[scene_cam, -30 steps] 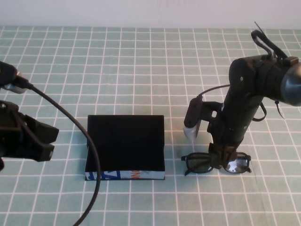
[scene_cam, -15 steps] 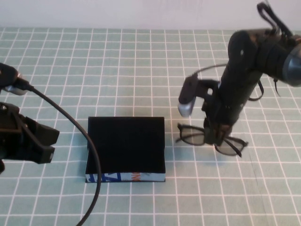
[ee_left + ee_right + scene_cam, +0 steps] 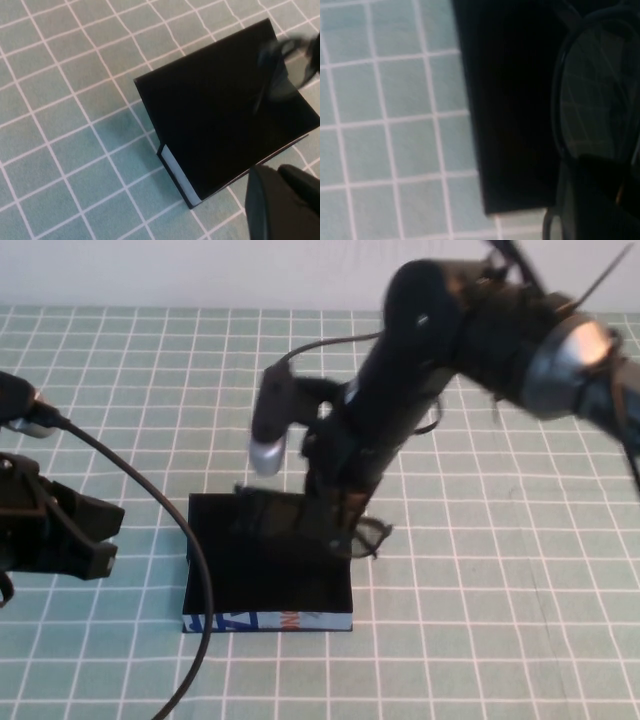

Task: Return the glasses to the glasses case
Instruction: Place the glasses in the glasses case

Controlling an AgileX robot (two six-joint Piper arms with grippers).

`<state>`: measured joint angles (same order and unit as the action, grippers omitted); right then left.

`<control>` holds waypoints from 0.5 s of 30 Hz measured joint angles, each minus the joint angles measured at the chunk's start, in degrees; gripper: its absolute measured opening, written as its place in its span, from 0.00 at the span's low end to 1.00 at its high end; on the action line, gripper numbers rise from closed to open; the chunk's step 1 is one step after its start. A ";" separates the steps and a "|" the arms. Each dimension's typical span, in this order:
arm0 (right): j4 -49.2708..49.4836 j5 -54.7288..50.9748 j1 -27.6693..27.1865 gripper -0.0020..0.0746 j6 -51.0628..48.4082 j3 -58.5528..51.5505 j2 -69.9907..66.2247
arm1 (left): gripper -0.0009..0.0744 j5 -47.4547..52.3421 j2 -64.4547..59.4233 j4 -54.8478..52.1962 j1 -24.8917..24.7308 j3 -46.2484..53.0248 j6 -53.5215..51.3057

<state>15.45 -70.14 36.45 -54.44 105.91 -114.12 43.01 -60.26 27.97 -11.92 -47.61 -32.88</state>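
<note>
Green cloth with a white grid [image 3: 150, 390] covers the whole work surface, and a pale wall band runs along its far edge. One glasses case [image 3: 268, 560] lies open on the cloth, serving as the landmark for all positions below. Its interior is black; its front side is light blue with dark blue and orange print, and the characters of that print cannot be read in any view. No other label or brand marking is legible. One pair of glasses [image 3: 330, 530] is present, black-framed with dark lenses. The pair hangs above the far right part of the case, with one lens projecting past the case's right edge over the cloth; the remaining frame is hard to separate from the black interior. In the right wrist view one lens of the glasses [image 3: 597, 95] reflects the cloth grid and sits beside the dark case wall [image 3: 510, 110]. The right gripper [image 3: 335, 525] is above the far right corner of the case, its fingers pinched on the glasses near the frame's middle. The left gripper [image 3: 70, 535] is to the left of the case, well apart from it, above the cloth; its fingers are pressed together. One black cable [image 3: 170, 540] loops from the left arm past the case's left edge. The left wrist view shows the open case [image 3: 225, 105] with a blurred lens over one corner.
</note>
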 joint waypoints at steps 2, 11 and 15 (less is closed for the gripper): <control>0.14 -0.12 1.86 0.09 -0.13 0.90 -1.84 | 0.01 -0.45 0.00 0.00 0.00 0.00 0.00; 0.29 -0.12 4.40 0.09 -0.35 3.58 -9.22 | 0.01 -0.44 0.00 0.00 0.00 0.00 0.00; 0.34 -0.02 4.40 0.09 -0.35 3.80 -10.38 | 0.01 -0.21 0.00 0.00 0.00 0.00 0.00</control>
<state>15.79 -70.16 40.85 -54.80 109.71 -124.50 42.80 -60.26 27.97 -11.92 -47.61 -32.88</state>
